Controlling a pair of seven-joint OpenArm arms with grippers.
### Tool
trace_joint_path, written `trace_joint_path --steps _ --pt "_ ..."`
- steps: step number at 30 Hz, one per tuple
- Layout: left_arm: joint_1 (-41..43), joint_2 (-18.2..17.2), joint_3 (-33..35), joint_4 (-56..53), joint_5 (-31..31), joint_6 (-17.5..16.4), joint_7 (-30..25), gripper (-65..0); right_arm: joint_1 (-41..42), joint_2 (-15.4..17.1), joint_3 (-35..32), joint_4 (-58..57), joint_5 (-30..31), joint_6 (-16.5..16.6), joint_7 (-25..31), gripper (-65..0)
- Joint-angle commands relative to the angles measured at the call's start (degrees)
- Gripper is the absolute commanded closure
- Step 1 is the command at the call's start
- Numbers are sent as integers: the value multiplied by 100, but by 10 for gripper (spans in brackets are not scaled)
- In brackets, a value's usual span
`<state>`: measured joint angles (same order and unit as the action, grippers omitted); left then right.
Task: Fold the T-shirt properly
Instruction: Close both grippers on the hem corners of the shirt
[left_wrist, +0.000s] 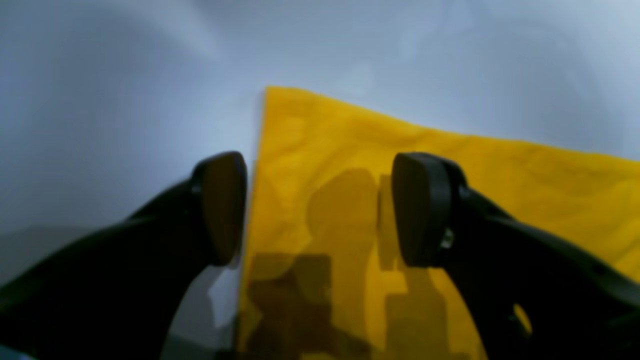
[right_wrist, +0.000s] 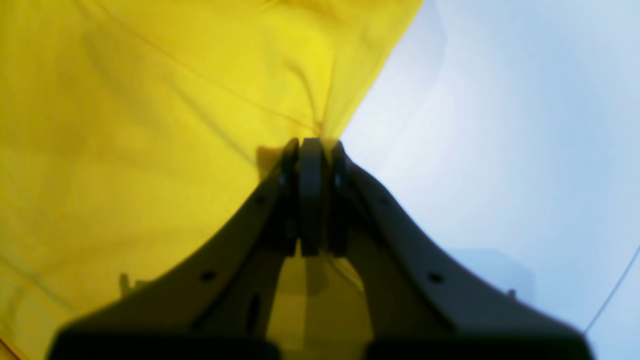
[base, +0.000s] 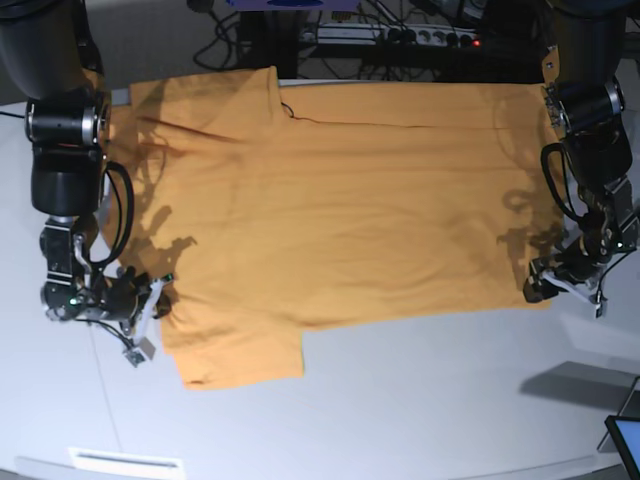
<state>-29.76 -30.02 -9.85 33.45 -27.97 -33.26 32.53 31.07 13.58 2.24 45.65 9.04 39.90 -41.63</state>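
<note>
Worktop (base: 400, 400): pale grey, rounded near edge, cables and a power strip (base: 420, 38) along the far side.

T-shirt (base: 350, 200): orange-yellow, spread flat across the middle of the worktop, long axis running left to right. One sleeve sticks out toward the near edge at lower left, the other toward the far edge at upper left; the straight hem lies at the right. Cloth mostly smooth, a few shallow creases.

Left gripper (base: 540, 282): sits at the scene's right, at the near-right hem corner. In the left wrist view its jaws stand wide apart, straddling the straight cloth edge, one pad over bare worktop, the other over fabric. Nothing held; whether a pad touches the cloth cannot be told. Left gripper (left_wrist: 320, 210), T-shirt (left_wrist: 450, 175).

Right gripper (base: 150, 295): sits at the scene's left, just beside the near sleeve. In the right wrist view its jaws are pressed together on a pinch of fabric, folds radiating from the nip. Right gripper (right_wrist: 312, 150), T-shirt (right_wrist: 150, 125).

Judgement: each arm sits at its own end of the shirt, along the near side. The coming move turns on the hem corner lying below the open jaws on the right; they likely need to close there before any lift across the long axis.
</note>
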Motion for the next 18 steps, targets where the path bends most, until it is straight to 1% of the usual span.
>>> trace_joint_path --steps 1,8,11,14,16,18 --pt "-141 -123 -13 61 -39 -28 -40 -445 36 79 -9 11 -214 10 -325 -3" --pt "-141 -79 -13 61 -65 -28 -40 -433 27 79 -9 11 -214 10 -325 -3" --pt "-132 -79 -13 61 -65 -28 -40 -368 27 79 -9 11 -214 10 -325 -3" --pt "-132 -62 -13 61 -65 -28 -49 -282 27 79 -9 11 -214 10 -325 -3" --pt "-132 -35 -13 61 -65 -46 -31 -254 27 79 -9 11 -214 10 -325 -3" --pt "-132 -35 -13 61 -74 -46 -23 -250 27 79 -9 11 -214 10 -325 -3"
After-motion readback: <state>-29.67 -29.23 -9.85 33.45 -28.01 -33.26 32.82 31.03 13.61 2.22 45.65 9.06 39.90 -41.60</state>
